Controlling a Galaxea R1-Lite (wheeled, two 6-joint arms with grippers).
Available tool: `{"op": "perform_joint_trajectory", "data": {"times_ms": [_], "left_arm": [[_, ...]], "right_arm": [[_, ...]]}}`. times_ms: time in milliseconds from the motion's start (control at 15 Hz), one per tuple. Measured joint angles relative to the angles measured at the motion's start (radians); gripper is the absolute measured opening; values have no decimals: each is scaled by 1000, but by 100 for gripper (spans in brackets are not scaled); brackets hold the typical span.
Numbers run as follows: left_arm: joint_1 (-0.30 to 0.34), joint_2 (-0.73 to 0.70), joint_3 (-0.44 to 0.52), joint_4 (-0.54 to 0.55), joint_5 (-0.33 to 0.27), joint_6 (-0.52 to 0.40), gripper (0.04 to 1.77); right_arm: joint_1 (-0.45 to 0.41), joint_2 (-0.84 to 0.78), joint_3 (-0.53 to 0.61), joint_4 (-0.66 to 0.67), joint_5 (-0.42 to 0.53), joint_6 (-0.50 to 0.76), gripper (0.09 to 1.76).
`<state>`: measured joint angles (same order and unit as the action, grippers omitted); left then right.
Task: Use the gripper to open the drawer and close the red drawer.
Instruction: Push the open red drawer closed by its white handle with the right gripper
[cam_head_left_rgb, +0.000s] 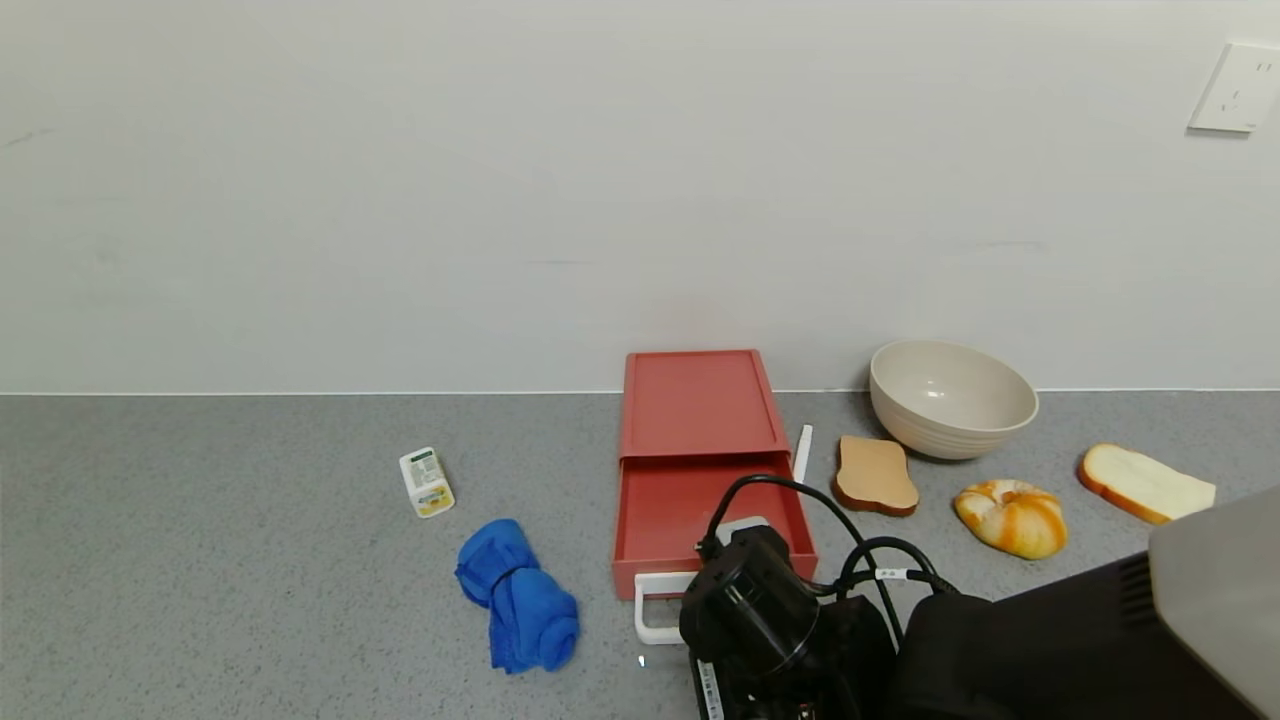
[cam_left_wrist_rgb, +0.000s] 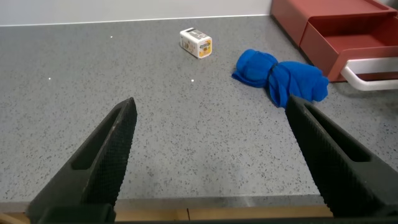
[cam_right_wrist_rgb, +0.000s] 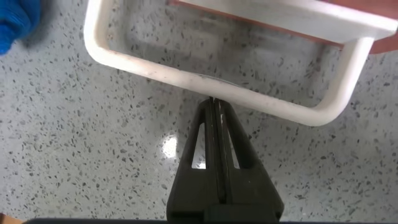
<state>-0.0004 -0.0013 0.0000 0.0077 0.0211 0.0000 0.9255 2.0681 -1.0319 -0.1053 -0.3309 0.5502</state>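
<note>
- A grey speckled counter (cam_head_left_rgb: 250, 560) runs along a plain white wall (cam_head_left_rgb: 400, 180); a white wall socket (cam_head_left_rgb: 1237, 88) sits high at the far right.
- The red drawer (cam_head_left_rgb: 697, 440), a flat salmon-red box, lies near the middle of the counter with its back against the wall; its tray is slid out toward the robot, showing the bare inside.
- A white loop handle (cam_head_left_rgb: 655, 610) juts from the tray's front edge; in the right wrist view the handle (cam_right_wrist_rgb: 211, 87) curves across the frame just beyond the fingertips.
- The right gripper (cam_right_wrist_rgb: 213, 106) sits low over the counter at the front of the handle; its two black fingers are pressed together with nothing between them, tips meeting the handle's outer bar; in the head view the right arm's black wrist and looping cables (cam_head_left_rgb: 800, 520) cover the tray's front corner.
- The left gripper (cam_left_wrist_rgb: 211, 118) hovers above bare counter well to the left of the drawer; its fingers are spread wide and hold nothing.
- A rolled blue cloth (cam_head_left_rgb: 515, 595) lies just left of the tray; a small white and yellow carton (cam_head_left_rgb: 426, 482) lies farther left.
- To the drawer's right: a thin white stick (cam_head_left_rgb: 802, 453) beside the box, a brown toast slice (cam_head_left_rgb: 875, 475), a beige bowl (cam_head_left_rgb: 950, 398) by the wall, a golden bun (cam_head_left_rgb: 1012, 516), and a white bread slice (cam_head_left_rgb: 1145, 483).
</note>
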Motion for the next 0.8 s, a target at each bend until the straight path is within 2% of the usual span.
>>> {"op": "perform_joint_trajectory", "data": {"times_ms": [800], "left_arm": [[0,0,0,1,0,-1,172]], "right_arm": [[-58,38,-54,-48,8,-61,12]]}}
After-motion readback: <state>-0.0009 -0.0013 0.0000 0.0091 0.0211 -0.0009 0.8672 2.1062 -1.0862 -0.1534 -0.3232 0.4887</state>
